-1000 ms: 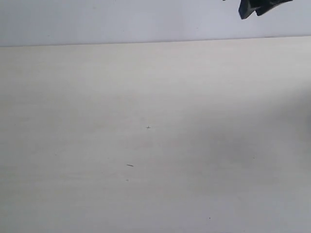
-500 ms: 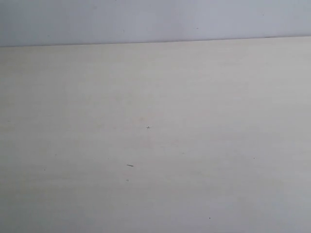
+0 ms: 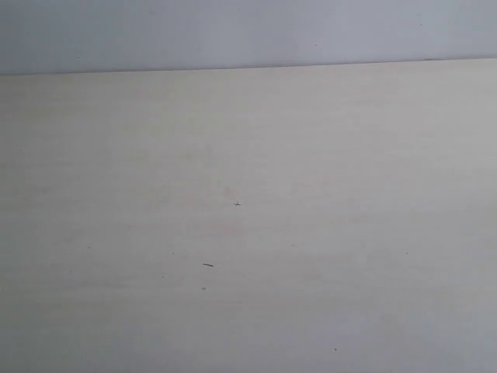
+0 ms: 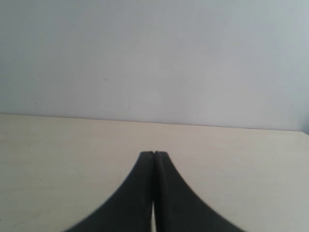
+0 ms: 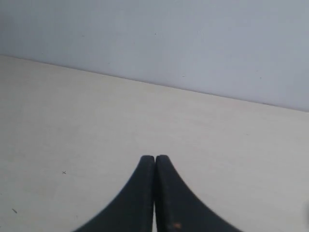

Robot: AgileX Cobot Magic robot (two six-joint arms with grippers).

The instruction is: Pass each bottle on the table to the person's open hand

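The broad, flat, pale beige counter (image 3: pixel 349 194) meets a plain pale wall (image 3: pixel 233 31) behind it; tiny dark specks (image 3: pixel 207 265), perhaps scratches, lie near its middle.

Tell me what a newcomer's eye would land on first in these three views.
The pale beige table fills nearly the whole exterior view, marked only by a few tiny dark specks, with no bottle or hand in sight. In each wrist view the eye goes to black jaws pressed shut on nothing: the left gripper and the right gripper, above the tabletop.
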